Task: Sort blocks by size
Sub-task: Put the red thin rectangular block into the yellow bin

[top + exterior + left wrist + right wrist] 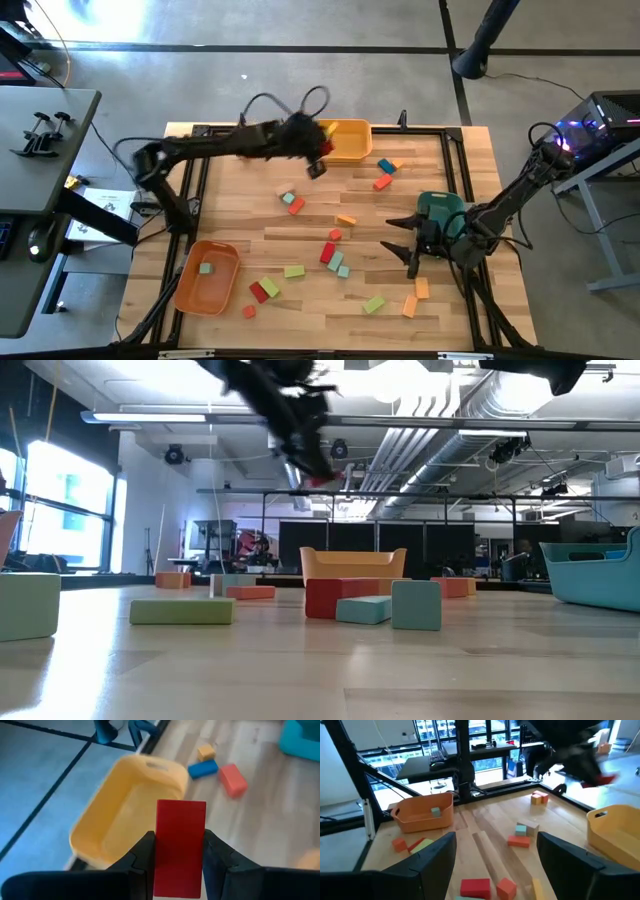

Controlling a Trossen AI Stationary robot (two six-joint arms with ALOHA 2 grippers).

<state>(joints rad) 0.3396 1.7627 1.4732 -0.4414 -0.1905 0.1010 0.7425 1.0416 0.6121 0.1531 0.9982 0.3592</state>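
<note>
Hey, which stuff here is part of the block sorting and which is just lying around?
Job:
- red block in the left hand
- loose blocks
- yellow tray, orange tray, teal tray

Lying about:
- clamps on the side table
- papers

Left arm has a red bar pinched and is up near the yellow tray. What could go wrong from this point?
The left gripper holds the red block upright, about a third of it standing clear above the fingers, so it could tip on release. In the high view it hangs beside the yellow tray, not over it; an early release might hit the rim or table. The right gripper, open, waits by the teal tray.
</note>
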